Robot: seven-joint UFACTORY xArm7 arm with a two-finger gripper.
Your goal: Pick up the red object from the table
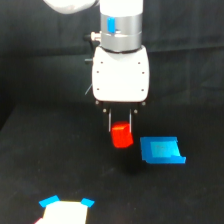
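The white xArm6 wrist hangs over the middle of the black desk (30,165), its fingers (120,126) pointing straight down. They are narrowed around the top of the red object (121,136), a stubby red-orange block that sits between them; whether its base touches the desk cannot be told. Just beside it, toward the exterior view's right, lies a flat blue piece (161,150). A white item with blue corners (65,211) sits at the bottom edge.
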